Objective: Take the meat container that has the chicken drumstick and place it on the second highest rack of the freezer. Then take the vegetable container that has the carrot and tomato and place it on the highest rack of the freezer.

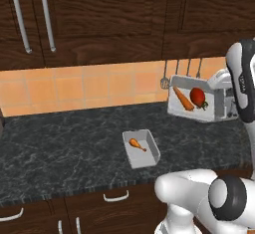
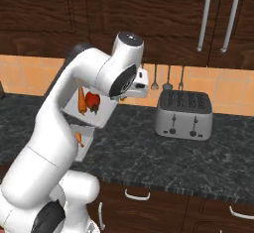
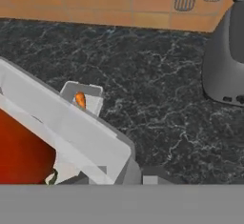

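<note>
The end effector (image 1: 215,100) grasps the vegetable container (image 1: 191,98) by its rim, tilted in the air. Carrot (image 1: 183,98) and tomato (image 1: 198,96) stay inside. Below it on the counter (image 1: 60,138) lies the meat container (image 1: 141,148) — with the drumstick (image 1: 137,144).

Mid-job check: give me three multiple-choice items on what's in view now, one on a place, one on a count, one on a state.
1. Where is the meat container?
A. On the counter
B. In the hand
C. On the toaster

2. How many vegetables lie in the vegetable container?
A. One
B. Two
C. Four

3. How is the vegetable container?
A. Flat on the counter
B. Upside down on the toaster
C. Lifted and tilted in the hand

Key: 1 A, it sits on the counter with the drumstick in it. 2 B, one carrot and one tomato. 3 C, the hand holds it by its edge above the counter, tipped steeply.
</note>
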